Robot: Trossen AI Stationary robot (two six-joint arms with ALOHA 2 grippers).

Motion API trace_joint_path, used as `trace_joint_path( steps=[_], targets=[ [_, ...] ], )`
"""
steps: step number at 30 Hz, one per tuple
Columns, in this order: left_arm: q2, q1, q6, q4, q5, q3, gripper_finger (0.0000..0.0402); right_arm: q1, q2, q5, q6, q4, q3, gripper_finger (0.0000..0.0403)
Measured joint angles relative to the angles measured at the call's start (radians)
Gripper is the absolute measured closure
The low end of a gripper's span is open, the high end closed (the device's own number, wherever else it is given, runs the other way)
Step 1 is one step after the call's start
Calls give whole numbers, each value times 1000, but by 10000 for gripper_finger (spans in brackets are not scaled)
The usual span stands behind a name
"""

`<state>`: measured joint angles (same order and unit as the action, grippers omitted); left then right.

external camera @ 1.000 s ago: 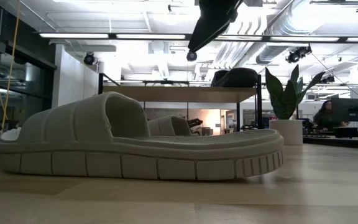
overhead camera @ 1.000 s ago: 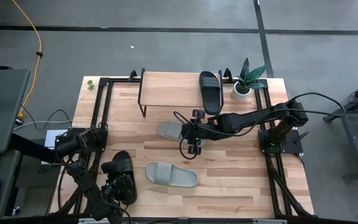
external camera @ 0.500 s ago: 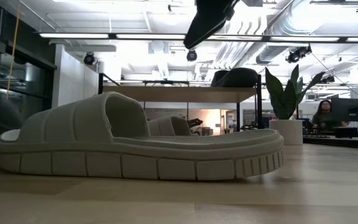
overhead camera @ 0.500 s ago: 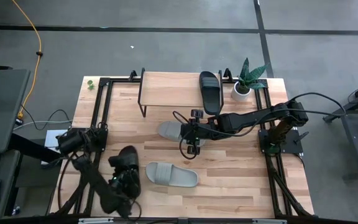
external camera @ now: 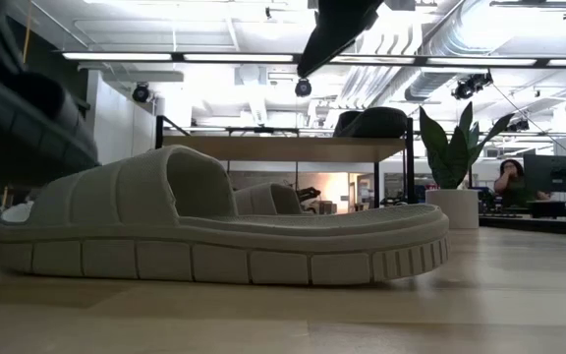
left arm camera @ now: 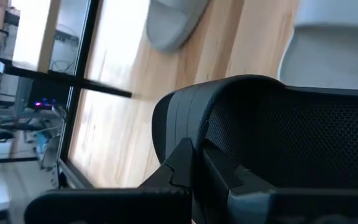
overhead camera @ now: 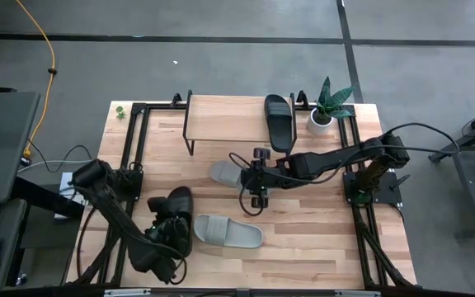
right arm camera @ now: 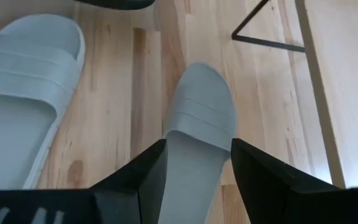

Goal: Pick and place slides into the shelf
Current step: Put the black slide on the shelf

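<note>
Figure: one of four slides had been placed. A black slide [overhead camera: 278, 121] lay on the shelf [overhead camera: 225, 118], at its end nearest the potted plant [overhead camera: 329, 106]; three slides remained on or above the desk [overhead camera: 303, 223], so by this judgement roughly a quarter of the task was done. At left, the left claw [overhead camera: 165, 239] gripped the second black slide [overhead camera: 174, 213], its fingers closed on the slide's strap, which filled the left wrist view [left arm camera: 272, 137]; in the low view the slide's dark sole [external camera: 28, 108] hung clear of the desk surface, above the toe of the nearer grey slide. That nearer grey slide [overhead camera: 228, 232] lay flat on the desk just beside the left claw, on the side toward the right arm. Further right, the right claw [overhead camera: 258, 176] hovered with its fingers [right arm camera: 135, 177] partly open, holding nothing. The farther grey slide [overhead camera: 228, 173] lay directly ahead of and below this claw, its strap between the two fingers in the right wrist view [right arm camera: 197, 118], not yet touched as far as could be judged. The shelf stood beyond this claw, with most of its board bare.
</note>
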<state>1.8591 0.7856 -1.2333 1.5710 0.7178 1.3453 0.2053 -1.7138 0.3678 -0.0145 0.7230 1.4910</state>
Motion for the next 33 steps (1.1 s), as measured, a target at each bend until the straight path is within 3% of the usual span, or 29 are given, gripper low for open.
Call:
trace_joint_path(
  steps=[17,27,33],
  targets=[
    [-204,-17,139,0,194,0,401,101,0,35,143,-71,0,233],
    [-278,-171,265,1,273,0,401,162,0,132,194,-99,0,233],
    [-276,-263,300,0,266,0,401,190,0,183,208,-109,0,233]
  ],
)
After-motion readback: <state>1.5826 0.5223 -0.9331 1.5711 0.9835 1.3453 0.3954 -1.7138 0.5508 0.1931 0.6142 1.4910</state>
